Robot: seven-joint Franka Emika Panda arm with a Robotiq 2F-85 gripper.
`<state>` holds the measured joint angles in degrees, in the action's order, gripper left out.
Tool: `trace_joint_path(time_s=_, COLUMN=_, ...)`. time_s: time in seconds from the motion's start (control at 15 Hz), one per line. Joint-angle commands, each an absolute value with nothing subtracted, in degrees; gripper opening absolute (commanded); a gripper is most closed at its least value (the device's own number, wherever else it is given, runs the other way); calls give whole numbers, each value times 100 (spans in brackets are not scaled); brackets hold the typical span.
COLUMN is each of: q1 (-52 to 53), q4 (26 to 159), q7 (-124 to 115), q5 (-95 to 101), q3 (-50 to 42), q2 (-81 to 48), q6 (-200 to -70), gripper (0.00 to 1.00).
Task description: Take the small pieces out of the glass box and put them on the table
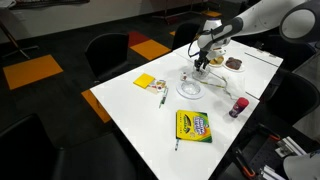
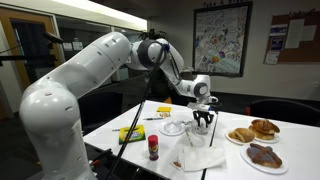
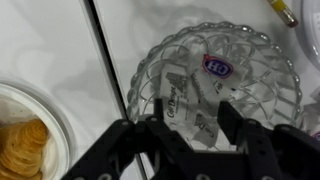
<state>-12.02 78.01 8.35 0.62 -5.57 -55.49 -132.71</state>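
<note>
Small pieces (image 3: 215,69) in printed wrappers are seen lying in the glass box (image 3: 262,52), which stands on the white bench (image 3: 50,40) near a plate of pastries (image 3: 20,140) and just beside a round dish (image 1: 190,89). The pieces are judged to be light and somewhat slippery, with soft, crinkly wrappers. Each would best be pinched across its middle from straight above, one at a time. The box itself is judged stiff, hard and breakable, and light enough to be dragged or tipped if its patterned wall is struck, so that wall is best left untouched. The end effector (image 3: 198,120) hangs just above the box with its fingers parted, and nothing is seen clamped between them.

The pieces and the cut pattern of the glass are shown by the wrist view alone. In both exterior views the box is nearly lost beneath the end effector, and its contents cannot be made out. Only in an exterior view are a crayon box (image 1: 193,126) and a yellow notepad (image 1: 145,82) shown, well apart from the glass box, with bare bench around them where pieces could be set down.
</note>
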Motion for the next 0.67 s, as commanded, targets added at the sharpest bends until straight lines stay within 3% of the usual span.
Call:
trace_joint_path(time_s=0.0, q1=-1287, q4=7579, q7=958, q5=120, q3=-506, q2=-5705, q6=-13321, gripper=30)
trace_joint_path(time_s=0.27, q1=-1295, q4=7537, q7=968, q5=109, q3=-497, q2=-5678, q6=-13342, gripper=2)
trace_joint_path(time_s=0.6, q1=-1026, q4=7619, q7=726, q5=97, q3=-421, q2=-5315, q6=-13243, gripper=0)
